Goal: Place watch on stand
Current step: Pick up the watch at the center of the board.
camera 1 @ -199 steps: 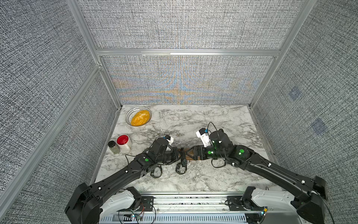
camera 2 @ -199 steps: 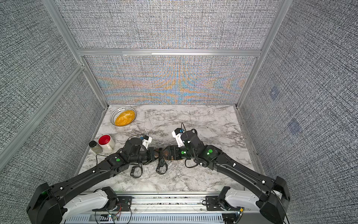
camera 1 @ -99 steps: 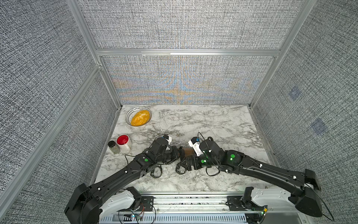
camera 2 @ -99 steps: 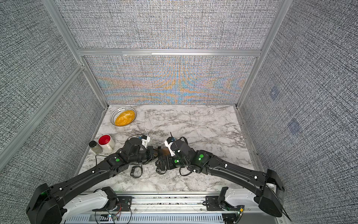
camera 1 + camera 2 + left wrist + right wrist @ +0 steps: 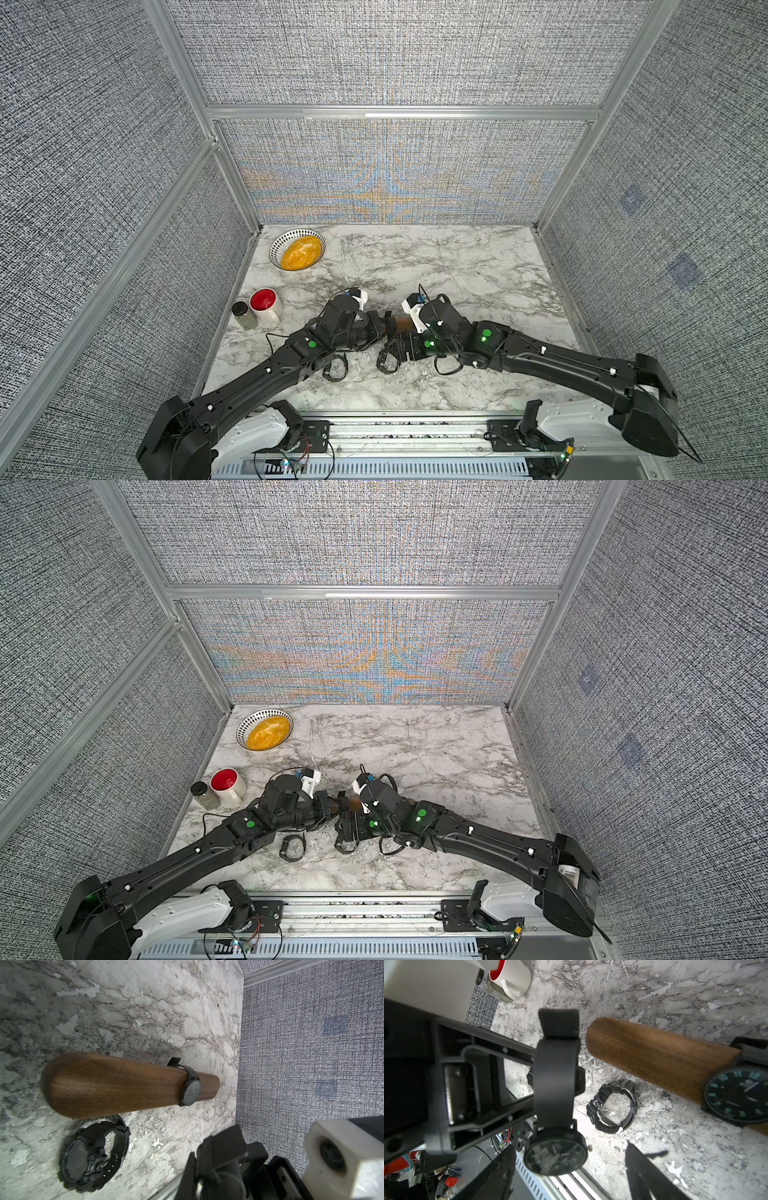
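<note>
Light, with a floppy strap, the black round-dialled wristwatch (image 5: 556, 1159) hangs from the left claw (image 5: 556, 1082) clamped on that strap, just off the bare end of the brown wooden bar stand (image 5: 654, 1057); the right claw (image 5: 570, 1144), spread, would best grip its rigid case

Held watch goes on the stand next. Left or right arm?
Left. The left tool is shut on the watch by its strap, beside the free rounded end of the stand. The right tool is open, holding nothing; it would first need a handover.
</note>
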Robot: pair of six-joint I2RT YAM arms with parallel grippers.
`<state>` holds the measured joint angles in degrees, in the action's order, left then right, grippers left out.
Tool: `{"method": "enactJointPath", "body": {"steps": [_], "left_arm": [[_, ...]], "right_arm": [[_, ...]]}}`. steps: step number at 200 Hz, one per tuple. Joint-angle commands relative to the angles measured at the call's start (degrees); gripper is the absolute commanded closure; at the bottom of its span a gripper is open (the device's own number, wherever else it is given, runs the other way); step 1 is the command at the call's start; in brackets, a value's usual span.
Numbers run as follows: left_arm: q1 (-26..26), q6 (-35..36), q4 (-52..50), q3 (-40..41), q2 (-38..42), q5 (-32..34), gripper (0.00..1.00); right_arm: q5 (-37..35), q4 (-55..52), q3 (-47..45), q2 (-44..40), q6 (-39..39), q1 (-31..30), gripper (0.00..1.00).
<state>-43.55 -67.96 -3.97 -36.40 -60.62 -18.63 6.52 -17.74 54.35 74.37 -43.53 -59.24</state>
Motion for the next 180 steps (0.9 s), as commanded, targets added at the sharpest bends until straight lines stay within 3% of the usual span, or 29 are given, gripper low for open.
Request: {"method": "enactJointPath", "body": {"steps": [1,79,180], "left_arm": [[0.04,-0.13,2.03,0.1,0.15,-0.44,1.0],[0.02,-0.46,2.71,0.46,0.15,-0.42,1.0],[0.04,-0.5,3.0,0.46,-0.02,-0.57,1.0]], "right_arm": [[-0.36,1.52,1.09,0.54,0.6,0.0,0.19],[-0.12,1.21,2.43,1.48,0.87,-0.08,0.36],[-0.11,0.82,2.86,1.67,0.9,-0.07,0.42]]}}
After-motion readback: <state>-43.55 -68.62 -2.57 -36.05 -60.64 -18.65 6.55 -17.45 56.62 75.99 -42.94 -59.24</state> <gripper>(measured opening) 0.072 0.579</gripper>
